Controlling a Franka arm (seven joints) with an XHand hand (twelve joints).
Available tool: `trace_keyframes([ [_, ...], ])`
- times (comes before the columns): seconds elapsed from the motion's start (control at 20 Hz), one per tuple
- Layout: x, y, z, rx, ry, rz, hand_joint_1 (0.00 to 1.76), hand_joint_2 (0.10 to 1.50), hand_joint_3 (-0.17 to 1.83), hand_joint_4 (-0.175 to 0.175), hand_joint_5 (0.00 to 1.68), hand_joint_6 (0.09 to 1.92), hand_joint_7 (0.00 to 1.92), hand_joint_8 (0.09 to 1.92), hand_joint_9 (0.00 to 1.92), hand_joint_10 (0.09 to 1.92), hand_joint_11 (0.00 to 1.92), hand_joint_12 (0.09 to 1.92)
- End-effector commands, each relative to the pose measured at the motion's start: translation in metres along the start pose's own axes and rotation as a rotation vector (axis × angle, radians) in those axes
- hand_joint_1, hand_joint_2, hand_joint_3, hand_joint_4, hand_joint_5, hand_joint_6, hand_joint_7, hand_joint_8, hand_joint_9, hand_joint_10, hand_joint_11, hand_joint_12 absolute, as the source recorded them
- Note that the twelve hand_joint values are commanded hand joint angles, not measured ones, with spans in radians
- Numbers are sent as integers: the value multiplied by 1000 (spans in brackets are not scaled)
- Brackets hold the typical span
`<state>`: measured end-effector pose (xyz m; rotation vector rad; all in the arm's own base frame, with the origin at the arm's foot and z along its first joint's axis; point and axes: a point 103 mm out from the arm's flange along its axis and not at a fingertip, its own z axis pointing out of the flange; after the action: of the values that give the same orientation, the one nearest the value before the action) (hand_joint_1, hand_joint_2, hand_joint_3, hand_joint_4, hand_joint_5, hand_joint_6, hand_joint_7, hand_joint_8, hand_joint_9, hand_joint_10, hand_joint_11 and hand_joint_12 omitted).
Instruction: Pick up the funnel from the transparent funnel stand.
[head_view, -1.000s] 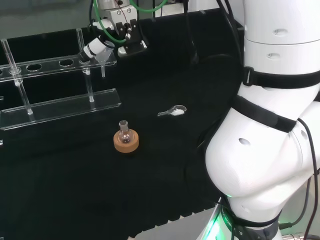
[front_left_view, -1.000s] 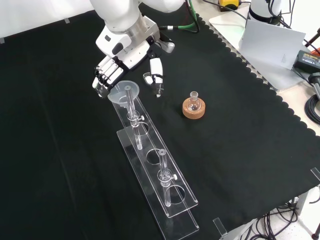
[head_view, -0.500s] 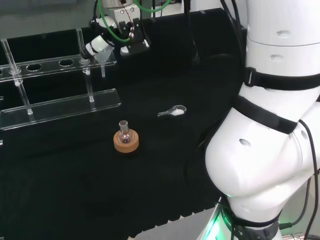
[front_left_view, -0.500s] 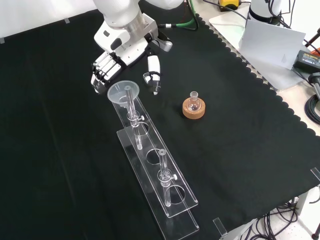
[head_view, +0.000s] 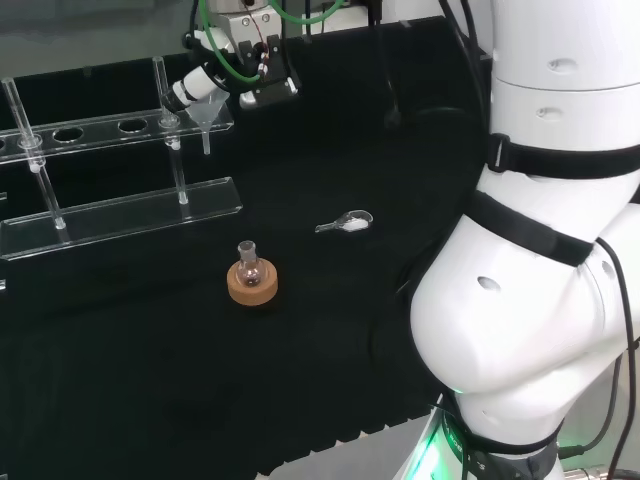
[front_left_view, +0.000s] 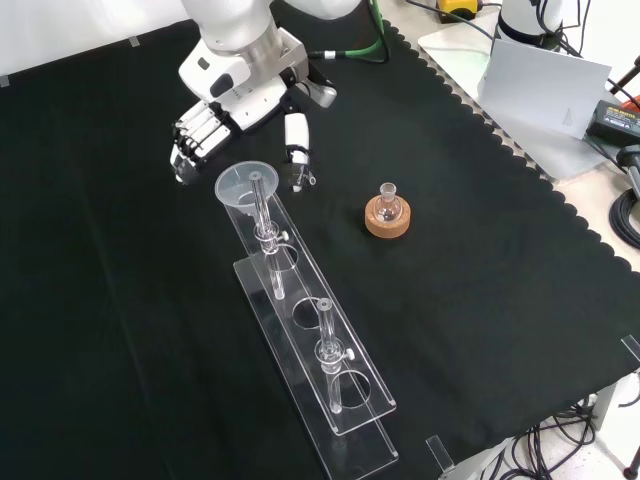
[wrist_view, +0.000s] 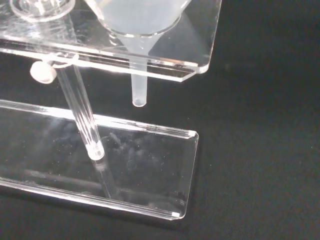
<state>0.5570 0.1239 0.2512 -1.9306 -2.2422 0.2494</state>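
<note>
The hand (front_left_view: 235, 105) is hovering fingers apart, upper left in the front view, behind the funnel (front_left_view: 247, 187); it should be closing round the rim squarely, lifting straight up.

You'll find the funnel (front_left_view: 246, 186) seated upright in the end hole of the transparent funnel stand (front_left_view: 330, 393), at the stand's far end in the front view and its right end in the head view. It is clear plastic with a wide round mouth, and its short stem (wrist_view: 139, 93) hangs straight down through the top shelf, ending above the base plate without touching it. The stand is 2 clear plates joined by thin posts.
</note>
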Motion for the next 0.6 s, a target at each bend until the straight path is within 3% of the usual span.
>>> trace_keyframes([
  [0.05,0,4,6,19,11,3,338,676,0,-13,0,87,51,549,0,667,0,1129],
  [0.6,-5,9,19,33,46,31,352,677,0,-24,5,87,99,578,19,779,0,1155],
])
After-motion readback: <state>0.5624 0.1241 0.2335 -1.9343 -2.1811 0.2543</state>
